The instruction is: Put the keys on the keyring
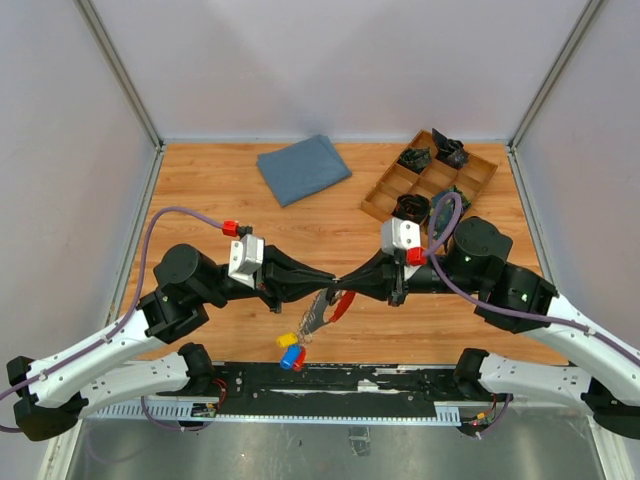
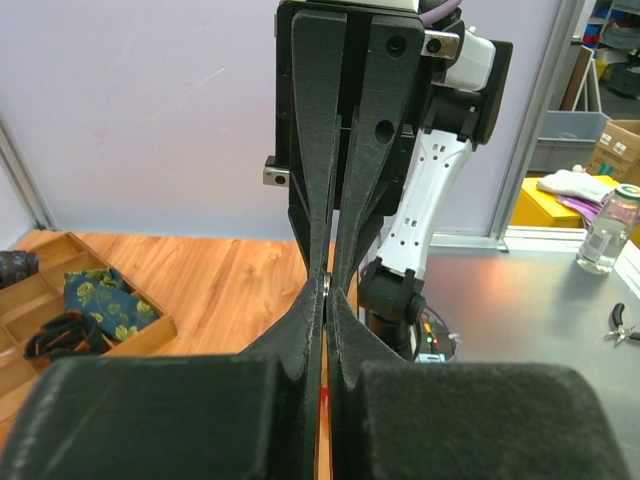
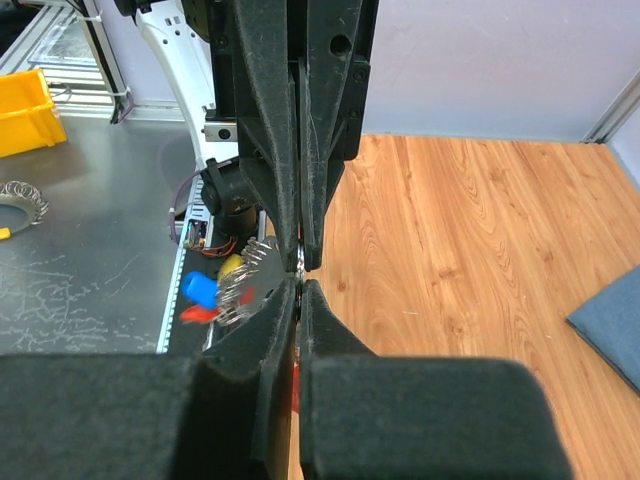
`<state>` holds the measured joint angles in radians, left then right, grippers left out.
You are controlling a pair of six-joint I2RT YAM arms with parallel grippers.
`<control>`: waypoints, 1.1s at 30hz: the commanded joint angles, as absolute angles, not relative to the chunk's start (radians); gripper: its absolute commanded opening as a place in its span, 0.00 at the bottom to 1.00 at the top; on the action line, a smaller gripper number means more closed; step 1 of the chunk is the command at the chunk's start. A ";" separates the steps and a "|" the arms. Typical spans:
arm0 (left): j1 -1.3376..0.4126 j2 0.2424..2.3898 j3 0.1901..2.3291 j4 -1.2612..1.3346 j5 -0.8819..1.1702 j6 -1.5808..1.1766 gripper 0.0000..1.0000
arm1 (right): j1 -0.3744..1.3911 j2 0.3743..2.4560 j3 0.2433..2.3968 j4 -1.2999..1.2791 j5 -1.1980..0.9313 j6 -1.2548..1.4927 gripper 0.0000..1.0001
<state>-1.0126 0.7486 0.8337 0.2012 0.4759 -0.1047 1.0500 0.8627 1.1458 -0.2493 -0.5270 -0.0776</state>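
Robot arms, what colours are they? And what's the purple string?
White low down, black further up. The left arm and right arm each trail a purple cable with a red plug and wear a white wrist box. Fingers are black and pointy.

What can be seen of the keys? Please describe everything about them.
The keys are a bunch of thin silver-grey metal pieces, fanned out, with yellow, blue and red ends lowest. They hang in the air, seemingly pinched where the shut left tool and shut right tool meet tip to tip, by the silver keyring.
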 commanded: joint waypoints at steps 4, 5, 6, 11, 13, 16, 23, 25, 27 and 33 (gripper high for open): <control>-1.019 0.733 0.866 0.209 0.444 -0.073 0.07 | 1.043 0.902 1.281 -0.413 -0.486 -0.112 0.00; -1.020 0.733 0.870 0.197 0.441 -0.065 0.13 | 1.043 0.908 1.300 -0.444 -0.484 -0.125 0.00; -1.020 0.735 0.875 0.182 0.438 -0.055 0.17 | 1.043 0.921 1.328 -0.487 -0.481 -0.140 0.00; -1.020 0.752 0.911 0.094 0.417 -0.002 0.30 | 1.043 1.029 1.538 -0.785 -0.459 -0.249 0.00; -1.020 0.766 0.931 0.057 0.403 0.023 0.31 | 1.043 1.087 1.625 -0.918 -0.442 -0.281 0.00; -1.020 0.787 0.963 0.007 0.378 0.063 0.32 | 1.043 1.190 1.760 -1.114 -0.409 -0.304 0.00; -1.020 0.839 0.988 -0.030 0.385 0.101 0.34 | 1.043 1.324 1.920 -1.314 -0.372 -0.293 0.00; -1.020 0.853 0.990 -0.033 0.412 0.105 0.34 | 1.043 1.334 1.930 -1.321 -0.364 -0.285 0.00; -1.019 0.869 0.997 -0.051 0.425 0.111 0.34 | 1.043 1.346 1.946 -1.337 -0.354 -0.277 0.00; -1.022 0.909 1.017 -0.102 0.431 0.132 0.38 | 1.043 1.382 1.976 -1.374 -0.350 -0.264 0.00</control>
<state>-1.0126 0.8944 0.9730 -0.0711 0.4065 0.1055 1.0500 1.3697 1.9282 -1.3228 -0.3622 -0.2729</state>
